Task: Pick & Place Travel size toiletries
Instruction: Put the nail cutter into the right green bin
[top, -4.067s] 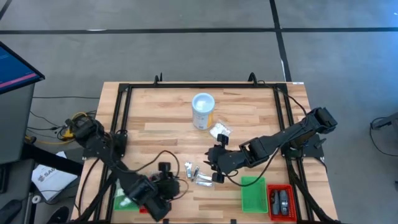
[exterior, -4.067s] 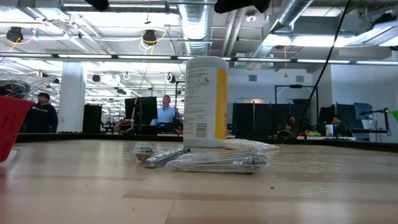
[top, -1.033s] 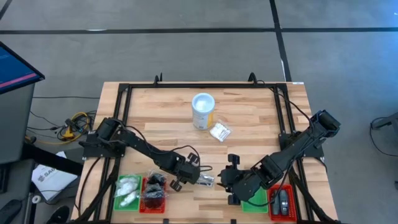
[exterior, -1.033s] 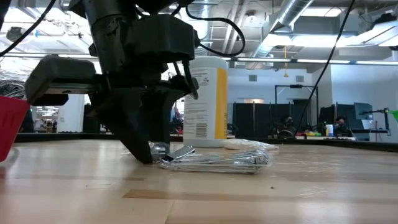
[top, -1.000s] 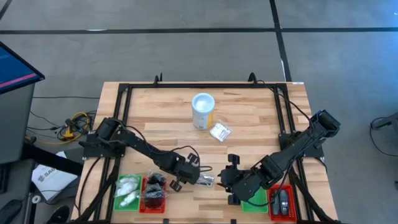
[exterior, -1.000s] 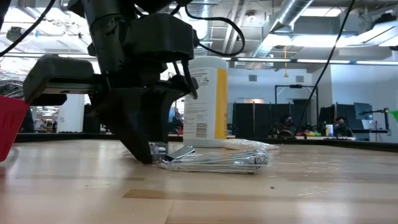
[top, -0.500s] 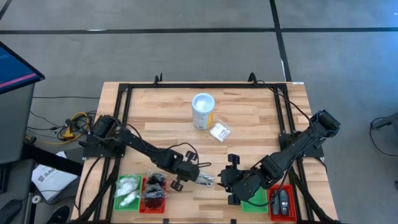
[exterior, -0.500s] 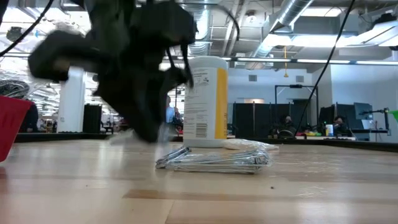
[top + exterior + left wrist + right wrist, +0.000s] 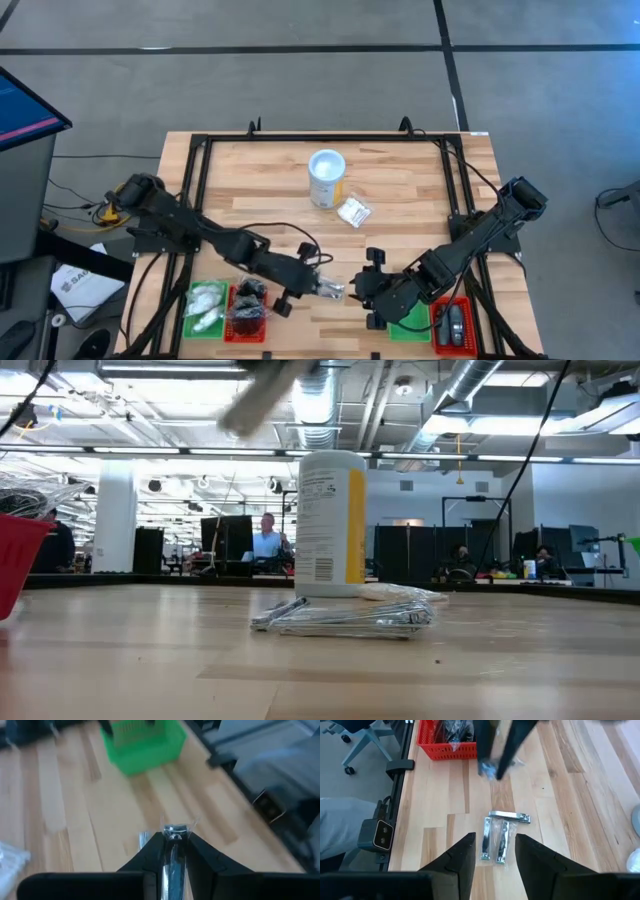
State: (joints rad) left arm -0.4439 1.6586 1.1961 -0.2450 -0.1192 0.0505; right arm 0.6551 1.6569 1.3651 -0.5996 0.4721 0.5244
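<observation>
My left gripper (image 9: 303,287) (image 9: 174,837) hangs above the table near its near edge, shut on a small clear-wrapped metal piece (image 9: 487,768). Three more clear-wrapped metal pieces (image 9: 501,838) (image 9: 345,617) lie flat on the wood just right of it. My right gripper (image 9: 370,287) (image 9: 495,840) hovers open over them, touching nothing. A white packet (image 9: 352,212) lies beside the tall white tub (image 9: 327,178). Other toiletries fill the left green tray (image 9: 205,305) and left red tray (image 9: 246,310). My left gripper pinches the clear-wrapped metal piece between its two fingers, with the piece's end (image 9: 173,829) poking out past the fingertips (image 9: 159,840). The fingers slant downward from above. The piece is lifted clear of the table and hangs from the fingers' free ends.
A green tray (image 9: 407,310) and a red tray (image 9: 451,325) sit at the near right corner. A black frame (image 9: 325,137) runs around the table top. Bare wood lies between the tub and the near pieces. People stand in the room beyond the far edge.
My left gripper, down at the table beside the pile and shut on one small wrapped piece, has risen out of the low view, carrying that piece clear of the table. The three other pieces have stayed put. The right arm has moved sideways and slightly down.
</observation>
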